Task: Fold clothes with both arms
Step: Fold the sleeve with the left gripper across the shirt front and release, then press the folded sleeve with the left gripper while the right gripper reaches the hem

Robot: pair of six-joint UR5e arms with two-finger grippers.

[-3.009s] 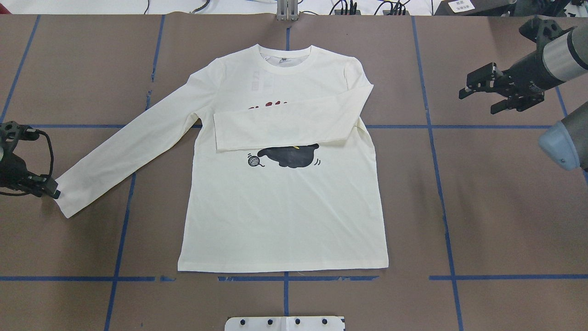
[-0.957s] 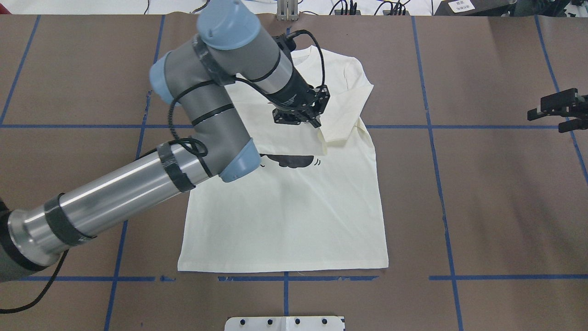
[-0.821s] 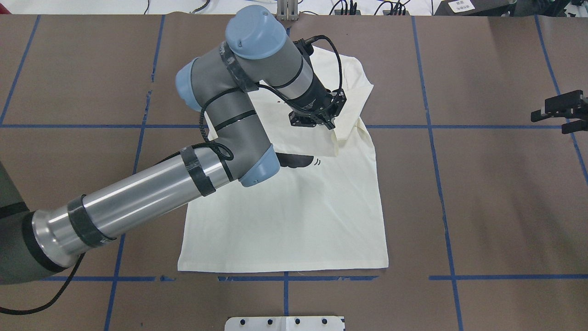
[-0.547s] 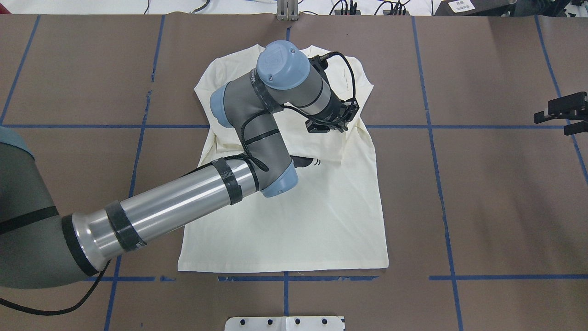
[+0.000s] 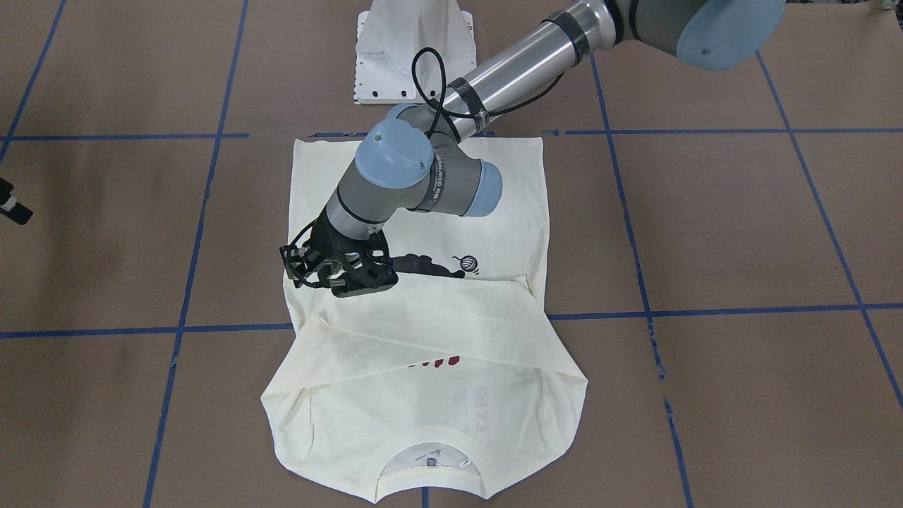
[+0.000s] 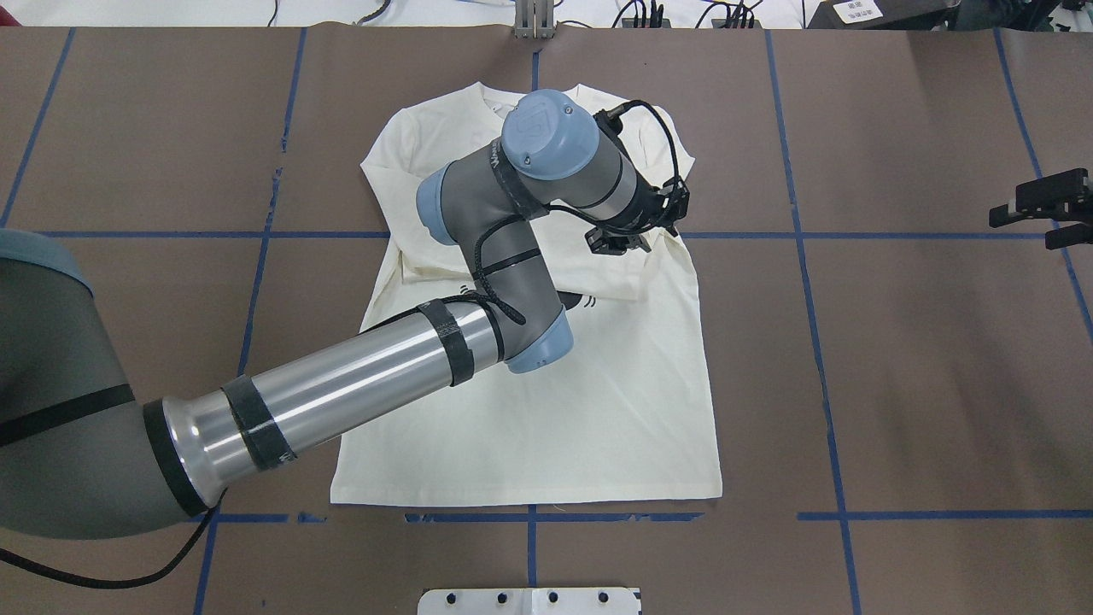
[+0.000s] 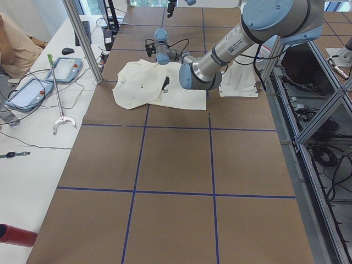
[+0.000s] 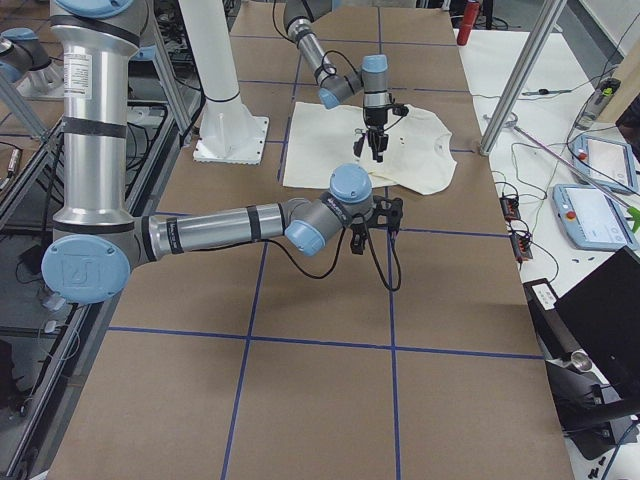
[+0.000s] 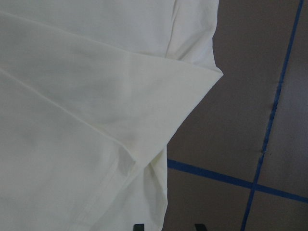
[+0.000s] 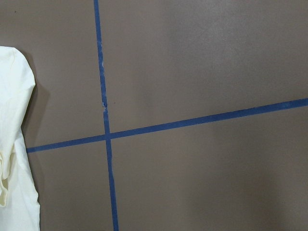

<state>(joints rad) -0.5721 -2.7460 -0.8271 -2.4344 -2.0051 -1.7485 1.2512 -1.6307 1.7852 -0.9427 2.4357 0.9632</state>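
The cream long-sleeved T-shirt (image 6: pixel 598 410) lies flat, print up, collar at the far side. Both sleeves are folded across the chest and hide most of the black cat (image 5: pixel 423 266) and the red letters (image 5: pixel 434 362). My left arm reaches over the shirt. Its gripper (image 6: pixel 619 248) hovers just above the folded sleeve's end at the shirt's right edge. In the left wrist view the fingertips (image 9: pixel 139 226) stand apart, with the sleeve fold (image 9: pixel 159 120) lying flat below. The gripper is open. My right gripper (image 6: pixel 1025 226) is open and empty at the table's right edge.
The brown table cover carries a grid of blue tape lines (image 6: pixel 820 235). The white pedestal base (image 6: pixel 529 600) sits at the near edge. Cables and a metal post (image 6: pixel 534 17) line the far edge. An operator's desk with tablets (image 7: pixel 33 91) runs along the far side.
My left gripper carried the left sleeve's cuff from the table's left across the chest to the shirt's right edge and lowered it there. My right gripper drew back to the right edge.
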